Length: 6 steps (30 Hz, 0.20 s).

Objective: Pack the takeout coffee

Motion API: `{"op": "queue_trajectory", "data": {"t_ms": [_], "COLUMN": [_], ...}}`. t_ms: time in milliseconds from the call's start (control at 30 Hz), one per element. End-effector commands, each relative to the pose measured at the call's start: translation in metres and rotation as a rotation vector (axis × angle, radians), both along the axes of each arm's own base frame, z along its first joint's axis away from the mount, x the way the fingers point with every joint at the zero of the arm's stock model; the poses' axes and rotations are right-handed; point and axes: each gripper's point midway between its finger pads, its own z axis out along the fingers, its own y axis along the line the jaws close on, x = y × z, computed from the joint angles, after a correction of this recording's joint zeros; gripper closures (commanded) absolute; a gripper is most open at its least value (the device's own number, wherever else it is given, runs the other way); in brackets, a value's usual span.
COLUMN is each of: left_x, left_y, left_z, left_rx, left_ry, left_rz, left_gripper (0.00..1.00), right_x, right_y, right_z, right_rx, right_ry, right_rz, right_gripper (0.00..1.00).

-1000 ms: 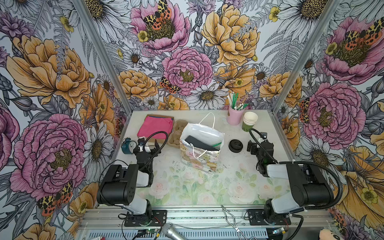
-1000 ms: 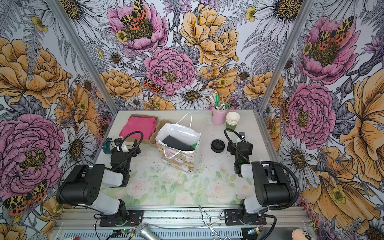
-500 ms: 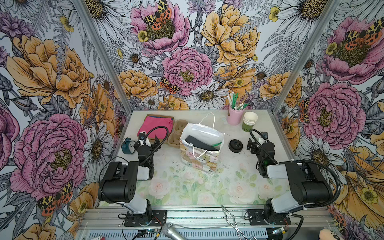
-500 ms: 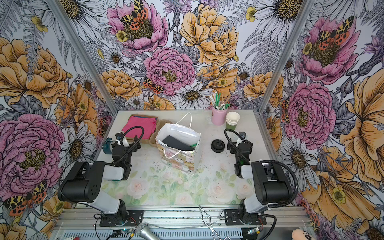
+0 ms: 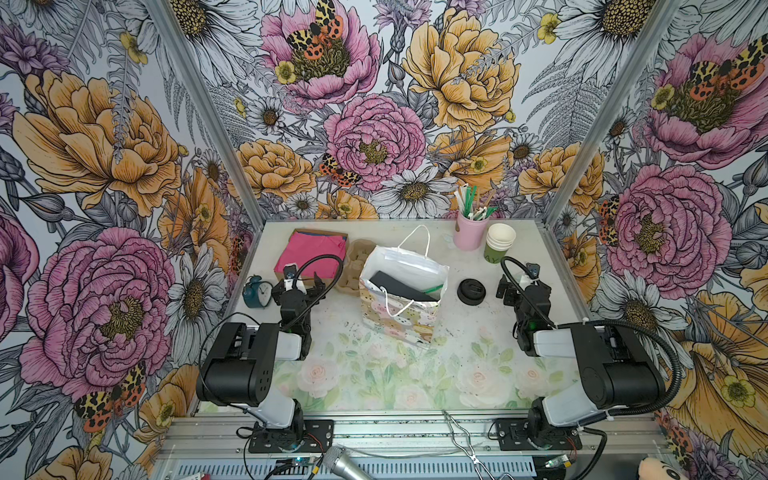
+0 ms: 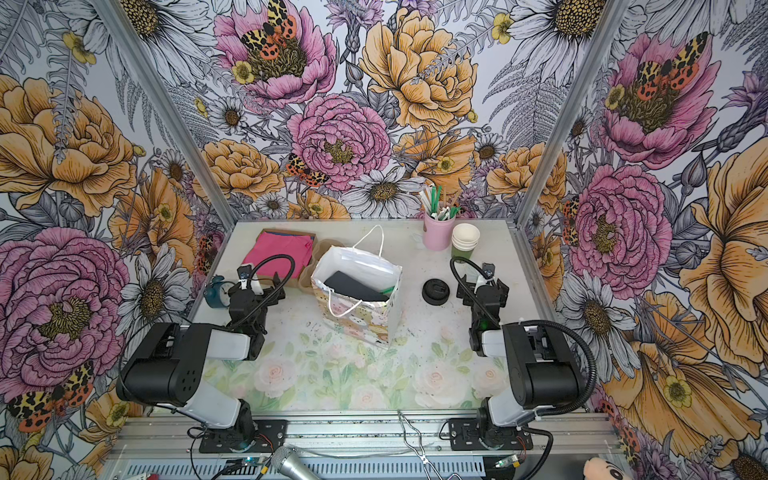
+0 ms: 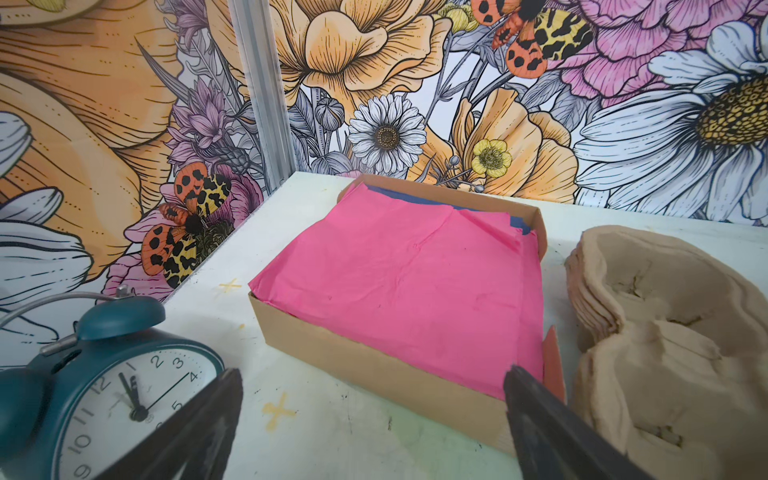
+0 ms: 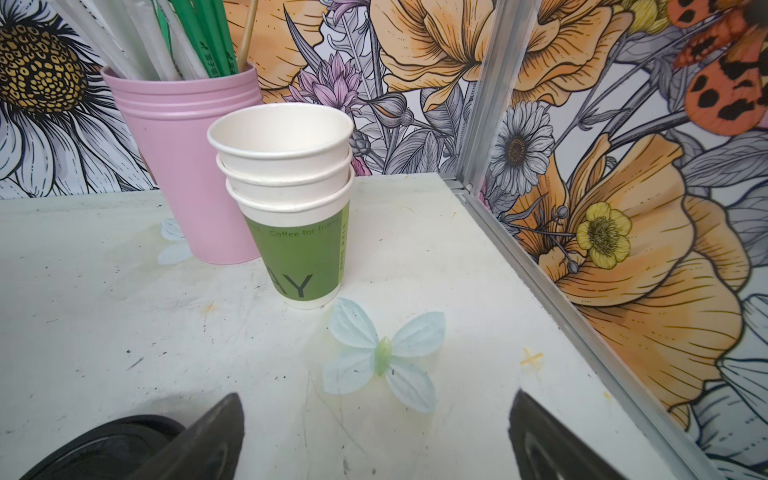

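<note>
The takeout coffee cups show at the back right. A floral paper bag (image 5: 399, 307) (image 6: 353, 309) stands open mid-table; a flat dark item and a green straw show inside. My left gripper (image 5: 300, 282) (image 6: 259, 286) is open and empty, left of the bag, low over the table (image 7: 332, 436) in front of a cardboard box of pink tissue (image 7: 407, 282). In the left wrist view the gripper (image 7: 374, 415) has the tissue box just beyond its fingers. My right gripper (image 5: 521, 286) (image 8: 376, 432) is open and empty, just right of a black lid (image 5: 471, 291) (image 8: 104, 449).
A stack of lidless green-bottomed cups (image 5: 498, 245) (image 8: 291, 199) and a pink cup of straws (image 5: 469, 232) (image 8: 187, 166) stand at the back right. A teal alarm clock (image 5: 255, 293) (image 7: 104, 395) and pulp cup carriers (image 5: 351, 266) (image 7: 665, 332) flank the box. Walls close three sides.
My left gripper has moved a little toward the back, closer to the pink tissue box. The right gripper has shifted only slightly. Both stay open.
</note>
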Motion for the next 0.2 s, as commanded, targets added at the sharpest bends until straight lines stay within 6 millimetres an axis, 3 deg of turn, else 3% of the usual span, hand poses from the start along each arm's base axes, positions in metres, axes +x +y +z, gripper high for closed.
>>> {"op": "queue_trajectory", "data": {"t_ms": [0, 167], "left_x": [0.0012, 0.0017], "left_y": [0.0038, 0.0049], "left_z": [0.0053, 0.0048], "left_rx": [0.005, -0.002], "left_ry": [-0.01, -0.007], "left_rz": [0.013, 0.008], "left_gripper": [0.01, 0.01], "right_x": [-0.0002, -0.0001], "right_y": [-0.0048, -0.0048], "right_z": [0.0063, 0.0062], "right_rx": [0.011, 0.011], "right_ry": [-0.037, -0.037], "right_rz": [-0.024, -0.023], "right_gripper": [0.0, 0.01]}}
